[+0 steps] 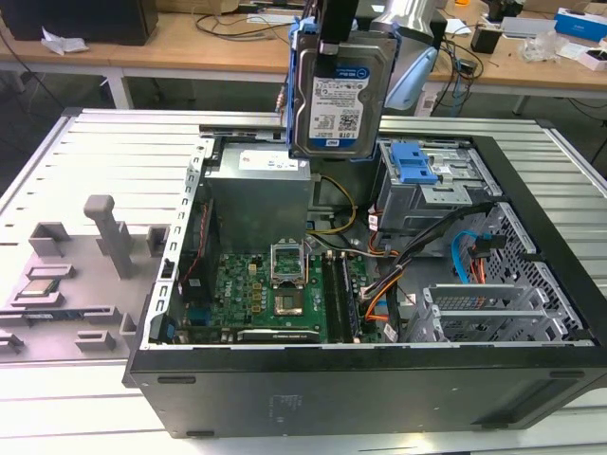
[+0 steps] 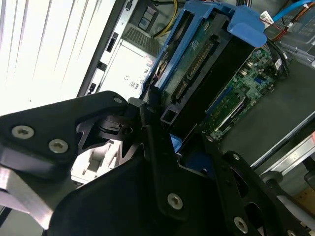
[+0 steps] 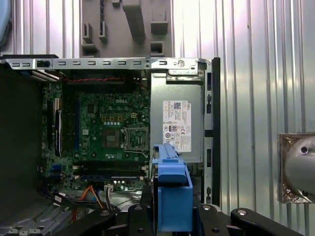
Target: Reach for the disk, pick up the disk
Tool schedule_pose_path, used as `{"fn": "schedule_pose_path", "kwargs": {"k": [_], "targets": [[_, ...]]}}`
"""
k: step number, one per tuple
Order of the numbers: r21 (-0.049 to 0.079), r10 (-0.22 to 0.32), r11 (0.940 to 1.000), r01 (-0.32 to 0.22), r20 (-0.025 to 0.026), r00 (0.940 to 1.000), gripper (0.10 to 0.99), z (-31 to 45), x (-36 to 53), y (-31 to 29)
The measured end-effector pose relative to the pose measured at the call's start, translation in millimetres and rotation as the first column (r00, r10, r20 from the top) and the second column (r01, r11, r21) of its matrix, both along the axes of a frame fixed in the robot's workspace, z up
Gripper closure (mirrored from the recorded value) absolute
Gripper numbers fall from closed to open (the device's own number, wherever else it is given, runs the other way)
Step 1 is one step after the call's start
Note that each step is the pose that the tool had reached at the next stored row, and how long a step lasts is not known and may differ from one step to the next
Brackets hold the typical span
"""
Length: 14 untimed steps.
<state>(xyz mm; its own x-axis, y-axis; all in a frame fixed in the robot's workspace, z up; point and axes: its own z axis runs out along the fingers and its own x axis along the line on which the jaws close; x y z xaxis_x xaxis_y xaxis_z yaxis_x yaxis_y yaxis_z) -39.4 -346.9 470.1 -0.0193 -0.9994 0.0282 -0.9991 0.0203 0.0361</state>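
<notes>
The black gripper (image 1: 334, 45) is clamped on the flat silver metal disk (image 1: 340, 100) with blue plastic edging. It hangs upright over the open black computer case (image 1: 360, 398).

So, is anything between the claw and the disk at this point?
Nothing visible. The claw is shut on the disk, holding it upright in the air above the open computer case.

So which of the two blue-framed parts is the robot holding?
The disk with the white-and-blue label, clamped in the gripper and hanging above the open case. The other, a bare blue caddy, sits inside the case.
</notes>
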Motion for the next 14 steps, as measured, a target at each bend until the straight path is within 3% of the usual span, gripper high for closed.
{"fn": "schedule_pose_path", "kwargs": {"k": [14], "targets": [[0.0, 0.0, 1.0, 0.0, 0.0, 1.0, 0.725, -0.4, 0.0, -14.1]]}}
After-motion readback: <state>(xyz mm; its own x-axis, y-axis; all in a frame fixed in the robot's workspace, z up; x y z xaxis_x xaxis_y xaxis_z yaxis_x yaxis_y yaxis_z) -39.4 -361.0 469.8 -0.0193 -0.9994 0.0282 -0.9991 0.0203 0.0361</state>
